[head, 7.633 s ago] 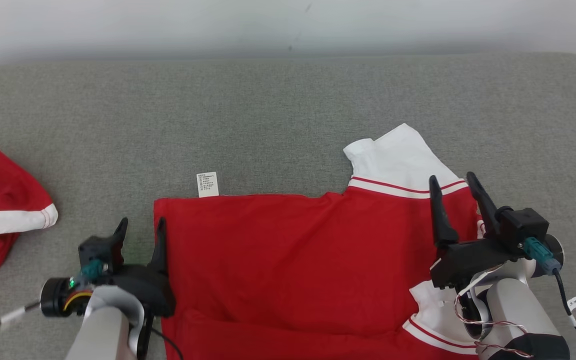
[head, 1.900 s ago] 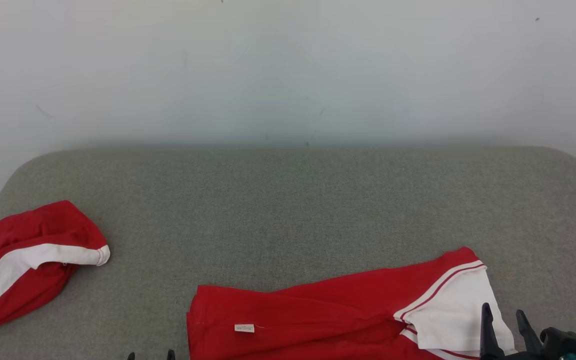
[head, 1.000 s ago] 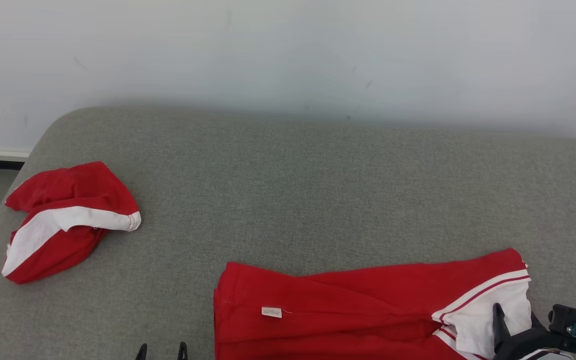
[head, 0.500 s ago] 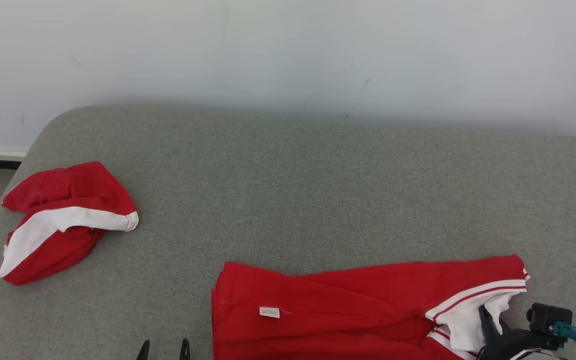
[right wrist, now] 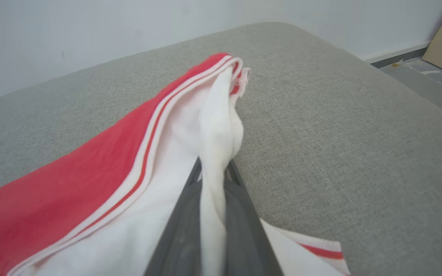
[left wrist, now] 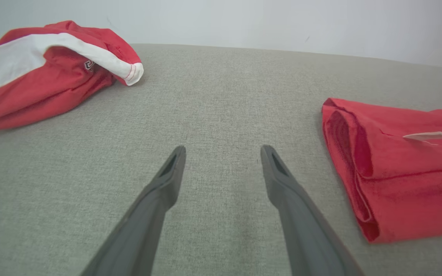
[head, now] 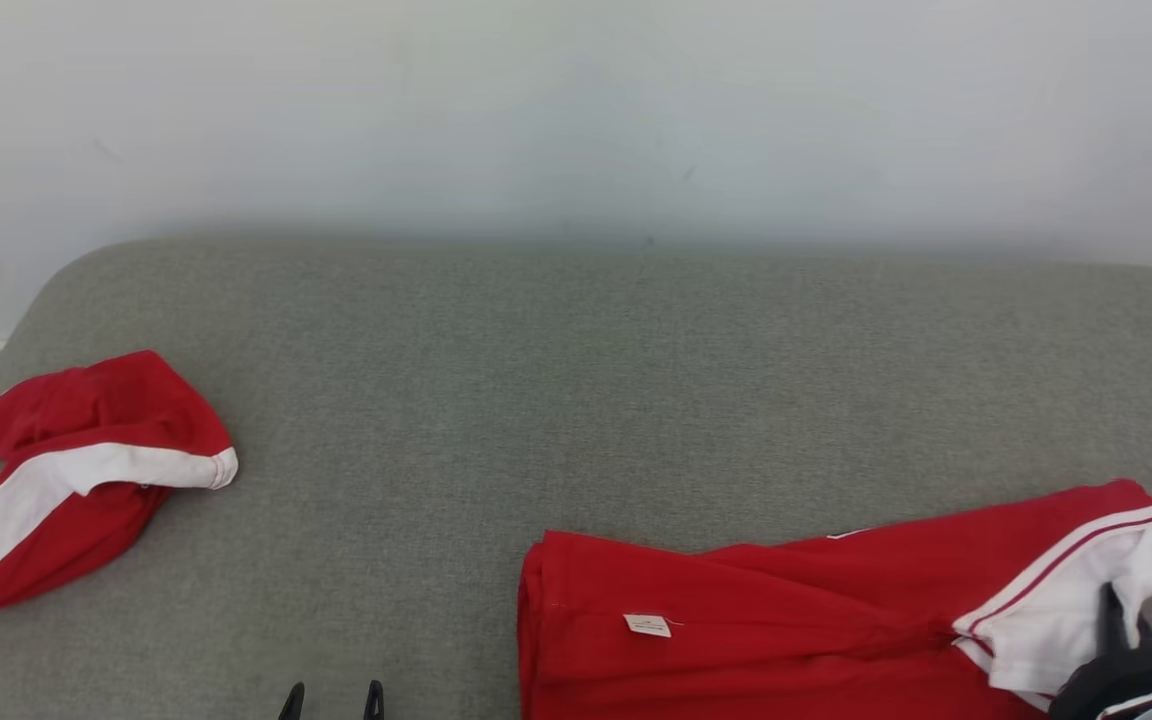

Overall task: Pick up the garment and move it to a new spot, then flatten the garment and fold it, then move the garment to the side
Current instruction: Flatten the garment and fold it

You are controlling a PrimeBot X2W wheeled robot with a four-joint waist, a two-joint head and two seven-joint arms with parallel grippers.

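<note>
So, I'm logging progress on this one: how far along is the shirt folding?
Done: the red shirt lies folded in layers on the gray cushion, its doubled edge seen from the left wrist. In hand: the right gripper is shut on the white sleeve; the left gripper is open and holds nothing. Left: probably finishing the fold and moving the shirt aside.
</note>
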